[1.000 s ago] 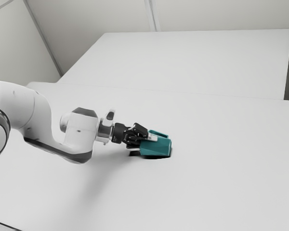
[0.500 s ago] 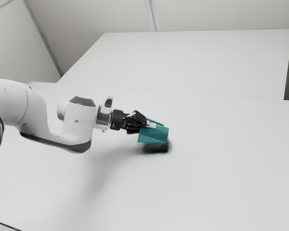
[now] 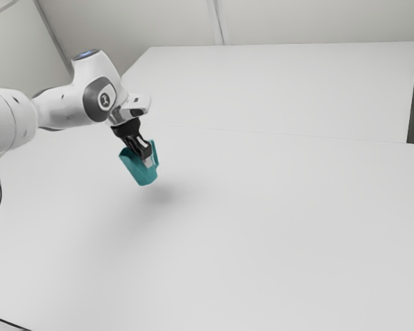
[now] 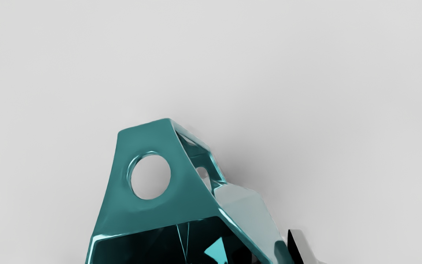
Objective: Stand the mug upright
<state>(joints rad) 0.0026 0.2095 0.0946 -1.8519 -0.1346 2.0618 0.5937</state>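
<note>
"Gripper (image 3: 148, 161) first: is anything held?"

"Yes, the mug (image 3: 139, 172). It is taken to be pinched between the fingers, since it is borne above the table. A pale pad (image 3: 149, 163) is seen against its side; the other finger is hidden, so how wide the grip is set cannot be told."

"And how is the mug turned?"

"Its mouth (image 4: 134, 245) is seen open towards the hand's camera, and its base is pointed down and towards the exterior view's right. It is tilted, then, not upright. The handle (image 4: 181, 183) is set out from the side."

"Is it set down anywhere?"

"No. Its shadow (image 3: 165, 195) is cast apart from it on the white table (image 3: 276, 234)."

"So how much can be counted as done?"

"The grasp and the raising, it is judged, and much of the turning, as the base is now lowermost. The last of the tilt is left to be taken out, then the base must be lowered flat and the mug let go."
</note>
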